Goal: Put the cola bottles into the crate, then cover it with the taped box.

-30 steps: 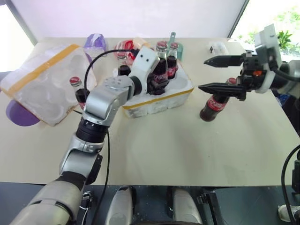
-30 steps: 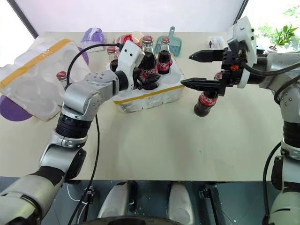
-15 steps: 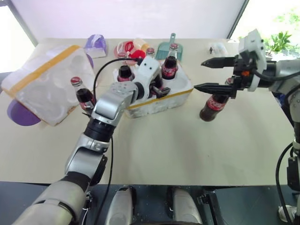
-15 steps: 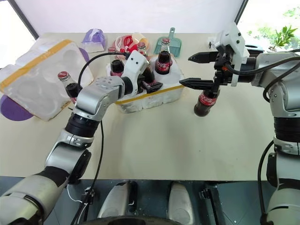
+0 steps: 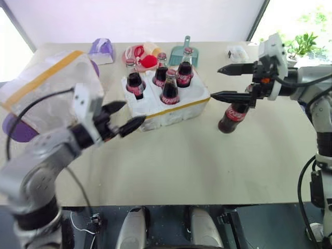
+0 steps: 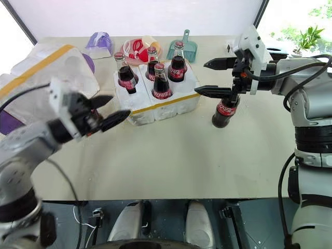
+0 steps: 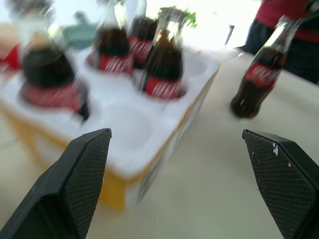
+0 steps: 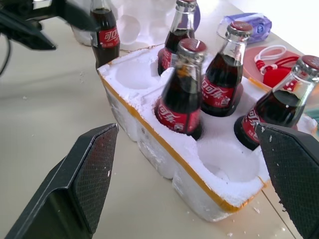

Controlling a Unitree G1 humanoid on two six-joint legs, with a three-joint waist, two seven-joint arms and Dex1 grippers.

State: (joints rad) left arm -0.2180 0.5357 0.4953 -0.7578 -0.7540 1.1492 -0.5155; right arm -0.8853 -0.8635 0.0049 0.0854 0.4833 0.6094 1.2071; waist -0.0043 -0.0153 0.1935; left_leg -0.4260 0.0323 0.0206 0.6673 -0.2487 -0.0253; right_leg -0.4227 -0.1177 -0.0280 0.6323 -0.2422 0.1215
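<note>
Backing off the crate [image 5: 179,106], left gripper [image 5: 124,120] released, empty; fourth cola bottle [image 5: 169,88] now seated. Right gripper [image 5: 228,83] spread beside loose bottle [image 5: 232,111] right of crate.

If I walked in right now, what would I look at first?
Probably the crate in the middle of the table, a white foam tray with four cola bottles standing in its round holes. Next, the right gripper, fingers wide open near one more bottle standing on the table beside the crate. The left gripper hangs open and empty in front of the crate.
</note>
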